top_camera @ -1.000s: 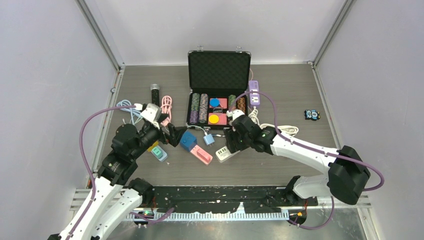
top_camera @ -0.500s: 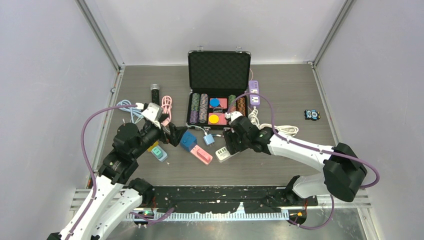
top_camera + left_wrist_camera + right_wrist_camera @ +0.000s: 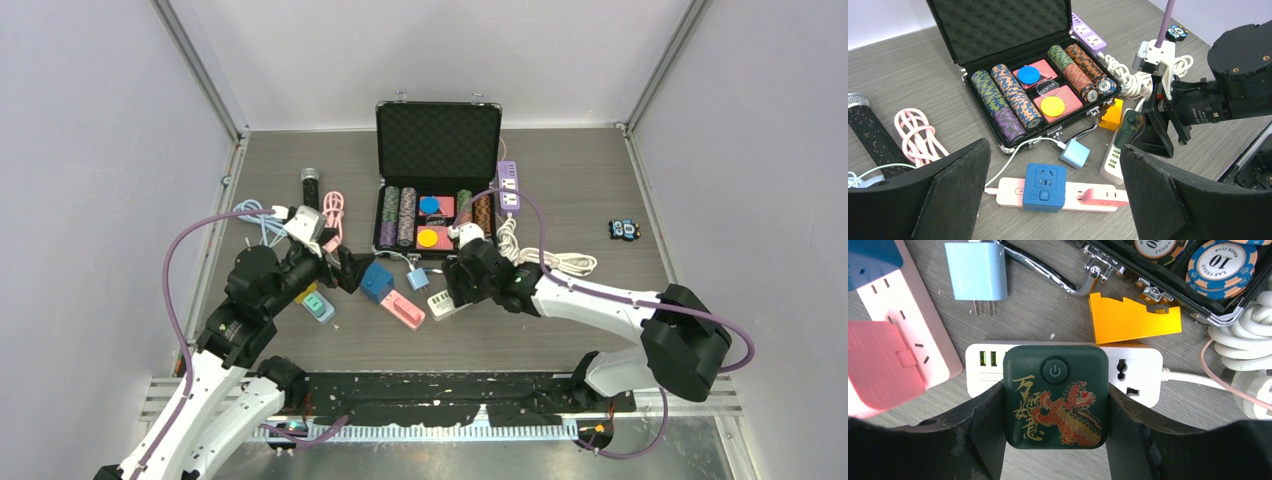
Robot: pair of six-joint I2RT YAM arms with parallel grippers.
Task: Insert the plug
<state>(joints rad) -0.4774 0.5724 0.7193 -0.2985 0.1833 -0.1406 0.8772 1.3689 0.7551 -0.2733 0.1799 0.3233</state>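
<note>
- On the white power strip [image 3: 1135, 374], just in front of the open case, sits the green plug [image 3: 1055, 395]. It is a dark square block with a round power button and a gold and red dragon on its face.
- The plug covers the middle of the strip, with two green USB ports showing on one side and a free socket on the other. How deep it is seated cannot be told.
- The right gripper [image 3: 1055, 410] pinches the plug, one finger flat against each side.
- An orange block [image 3: 1133, 317] lies just past the strip, against the case's latch.
- A light blue charger [image 3: 976, 270] lies near the strip's USB end with its prongs pointing toward the strip.
- A pink power strip [image 3: 1008, 190] lies beside the white one, carrying a blue cube adapter [image 3: 1044, 185] and a pink plug [image 3: 1098, 196].
- The left gripper [image 3: 1053, 180] hangs above the blue cube with its fingers spread wide, holding nothing.
- The case [image 3: 998, 30] stands with its lid upright, with rows of poker chips [image 3: 1013, 105] in its tray.
- A coiled white cable [image 3: 1238, 340] lies to the case's right, and a purple power strip [image 3: 508, 185] lies farther back along that side.
- A pink cable [image 3: 918, 140] and a black microphone [image 3: 870, 135] lie to the case's left.
</note>
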